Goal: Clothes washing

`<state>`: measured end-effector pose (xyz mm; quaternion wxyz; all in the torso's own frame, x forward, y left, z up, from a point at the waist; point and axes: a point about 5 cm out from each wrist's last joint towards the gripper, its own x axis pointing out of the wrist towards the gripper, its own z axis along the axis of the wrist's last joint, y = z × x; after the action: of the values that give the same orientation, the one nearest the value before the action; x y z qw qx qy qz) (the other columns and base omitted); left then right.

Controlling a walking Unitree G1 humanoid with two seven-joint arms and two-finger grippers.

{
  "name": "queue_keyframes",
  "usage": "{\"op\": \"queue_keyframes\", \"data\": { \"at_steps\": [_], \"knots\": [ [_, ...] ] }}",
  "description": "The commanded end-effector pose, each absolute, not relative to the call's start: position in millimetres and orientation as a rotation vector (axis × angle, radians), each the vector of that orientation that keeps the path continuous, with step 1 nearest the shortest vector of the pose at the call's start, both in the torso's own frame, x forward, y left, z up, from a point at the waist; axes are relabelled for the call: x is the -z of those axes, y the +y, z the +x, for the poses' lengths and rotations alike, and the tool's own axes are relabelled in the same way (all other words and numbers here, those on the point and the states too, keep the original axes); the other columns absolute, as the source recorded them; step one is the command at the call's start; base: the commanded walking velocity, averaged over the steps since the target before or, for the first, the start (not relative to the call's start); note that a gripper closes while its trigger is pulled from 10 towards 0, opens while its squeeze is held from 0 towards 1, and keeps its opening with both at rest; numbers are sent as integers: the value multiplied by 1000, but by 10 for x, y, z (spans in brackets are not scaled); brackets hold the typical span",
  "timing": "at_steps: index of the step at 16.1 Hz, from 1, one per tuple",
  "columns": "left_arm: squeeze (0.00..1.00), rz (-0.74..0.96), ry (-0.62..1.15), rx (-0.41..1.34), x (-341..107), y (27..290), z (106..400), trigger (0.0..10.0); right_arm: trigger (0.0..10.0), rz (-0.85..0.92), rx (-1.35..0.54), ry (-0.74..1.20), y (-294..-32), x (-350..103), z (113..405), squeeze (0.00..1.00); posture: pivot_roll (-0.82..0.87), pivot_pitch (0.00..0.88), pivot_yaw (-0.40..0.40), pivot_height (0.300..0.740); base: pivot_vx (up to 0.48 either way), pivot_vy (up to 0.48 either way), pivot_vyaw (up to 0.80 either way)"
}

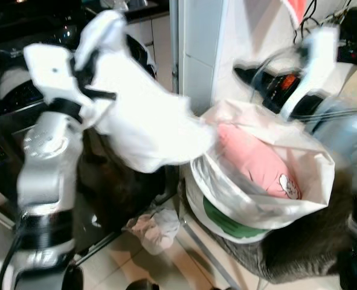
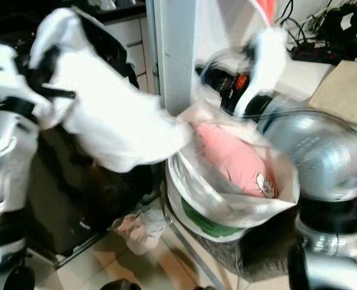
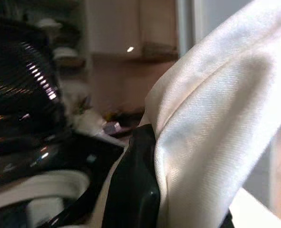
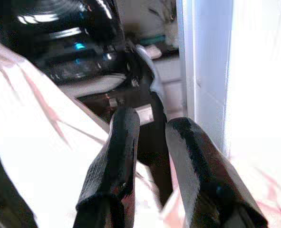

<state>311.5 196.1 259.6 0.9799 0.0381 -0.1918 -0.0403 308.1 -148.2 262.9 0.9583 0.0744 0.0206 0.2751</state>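
Note:
My left gripper [image 1: 96, 60] is raised at the upper left and shut on a white garment [image 1: 148, 127], which hangs down toward the rim of a white laundry bag [image 1: 311, 169] with a green band. In the left wrist view the white cloth [image 3: 216, 123] drapes over one black finger [image 3: 130, 190]. A pink garment [image 1: 257, 160] lies inside the bag. My right gripper [image 1: 247, 75] hovers blurred just above the bag's far rim. In the right wrist view its fingers [image 4: 114, 156] stand a little apart, with nothing between the tips.
A dark top-loading washing machine [image 1: 9, 90] stands at the left, behind my left arm. A crumpled white cloth [image 1: 157, 226] lies on the tiled floor. The bag rests on a grey mat [image 1: 305, 260]. A white pillar [image 1: 196, 54] rises behind, with cables [image 1: 353, 36] at the top right.

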Motion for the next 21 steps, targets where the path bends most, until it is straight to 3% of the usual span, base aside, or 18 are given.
{"op": "queue_keyframes", "data": {
  "at_steps": [1,5,12,21],
  "knots": [
    [0,118,-337,74,-2566,1922,3063,10000,10000,162,-533,26,-1403,-2554,3049,0,-29,0,42,740,0,0,0],
    [0,75,-329,47,-2467,1829,3023,10000,10000,144,-573,40,-1162,-2278,2977,0,-21,0,36,740,83,0,534],
    [0,159,-362,79,-2742,1776,3213,10000,10000,88,-575,-9,-1117,-2273,2996,0,-29,0,50,740,417,0,711],
    [0,155,-381,110,-2814,1695,3307,10000,10000,87,-566,-15,-1106,-2242,2990,0,-30,0,51,740,463,0,0]
  ]
}}
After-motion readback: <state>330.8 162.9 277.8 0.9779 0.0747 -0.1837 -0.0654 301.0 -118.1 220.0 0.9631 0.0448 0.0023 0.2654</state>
